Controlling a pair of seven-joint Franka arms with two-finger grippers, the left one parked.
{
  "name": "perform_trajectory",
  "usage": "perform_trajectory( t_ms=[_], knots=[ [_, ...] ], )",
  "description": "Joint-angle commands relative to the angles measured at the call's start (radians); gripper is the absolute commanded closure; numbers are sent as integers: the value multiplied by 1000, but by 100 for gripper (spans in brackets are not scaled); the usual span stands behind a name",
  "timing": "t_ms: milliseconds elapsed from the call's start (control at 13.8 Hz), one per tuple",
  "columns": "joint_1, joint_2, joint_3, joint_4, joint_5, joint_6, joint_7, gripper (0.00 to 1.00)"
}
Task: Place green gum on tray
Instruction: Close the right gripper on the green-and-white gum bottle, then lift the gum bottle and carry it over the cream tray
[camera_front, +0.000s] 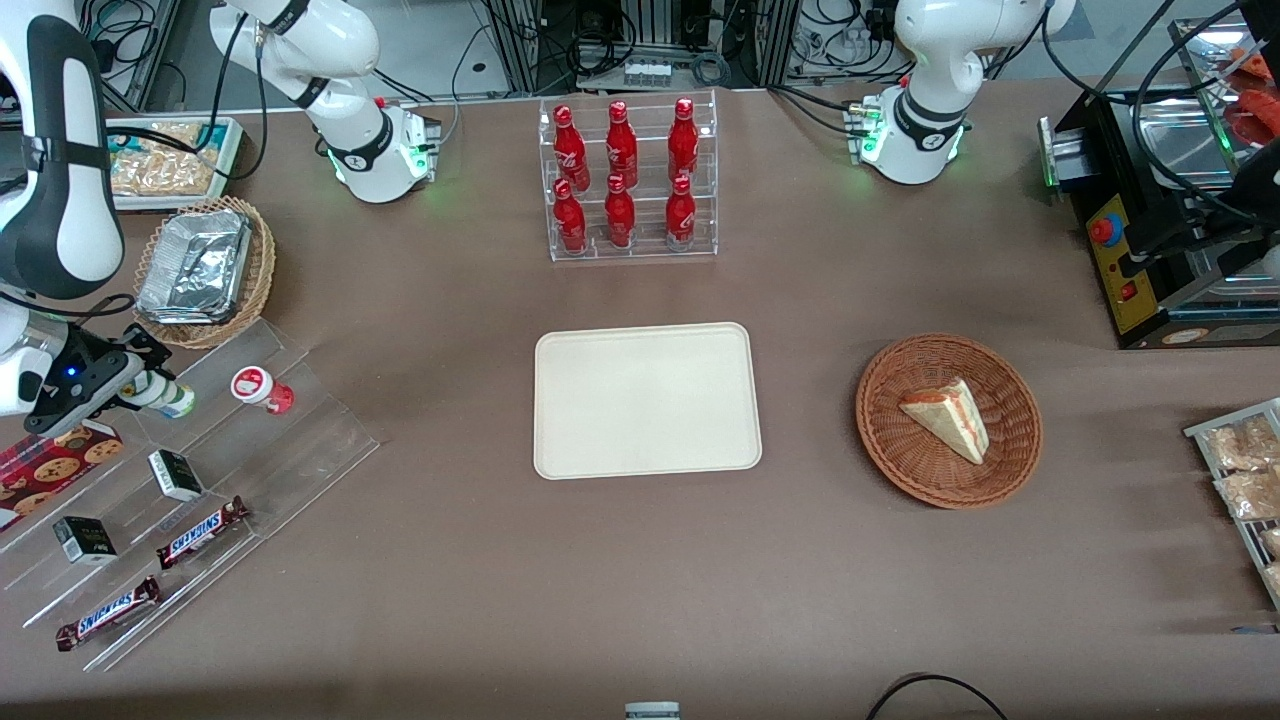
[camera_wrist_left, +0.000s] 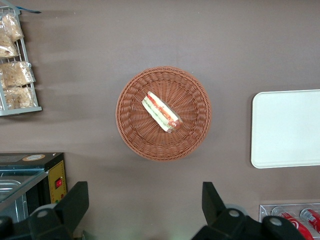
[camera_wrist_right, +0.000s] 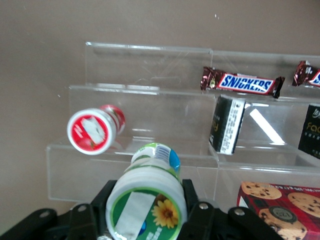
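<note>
1. Grasp done, by the look of it — black two-finger gripper (camera_wrist_right: 147, 210) closed around the small green-and-white gum bottle with the round white lid (camera_wrist_right: 148, 197), one finger (camera_wrist_right: 102, 202) pressed to each side of the lid end, the bottle tilted with its lid toward the wrist camera.
2. Still over the clear acrylic stepped display rack (camera_front: 215, 455) at the working arm's end of the table; in the front view, gripper (camera_front: 120, 385) and green gum bottle (camera_front: 168, 398) at the rack's upper step, lifted clear of the shelf.
3. Just beside the jaws, apart from them: the similar small bottle with the red-and-white lid (camera_wrist_right: 94, 130), untouched on its step.
4. Farther out from the jaws on the lower steps: brown Snickers bar (camera_wrist_right: 243, 83) and small black box (camera_wrist_right: 227, 124); close by the jaws, red cookie box (camera_wrist_right: 280, 207).
5. Left to do — carry toward the table's middle, set down and release.
6. Large flat beige rectangular tray (camera_front: 646, 400) well apart from the jaws, nothing on it yet.
7. Judgement: roughly a third along; pick secured, transport and placing outstanding.
</note>
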Motion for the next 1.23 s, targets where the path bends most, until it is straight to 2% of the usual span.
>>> perform_trajectory(
  t_ms=[0, 435, 942, 1159],
  knots=[
    [52, -2, -1, 70, -5, -98, 88, 100],
    [213, -3, 1, 104, 0, -175, 352, 100],
    [512, 16, -1, 104, 69, -181, 833, 100],
    [624, 72, -1, 151, 89, -163, 1022, 100]
  ],
)
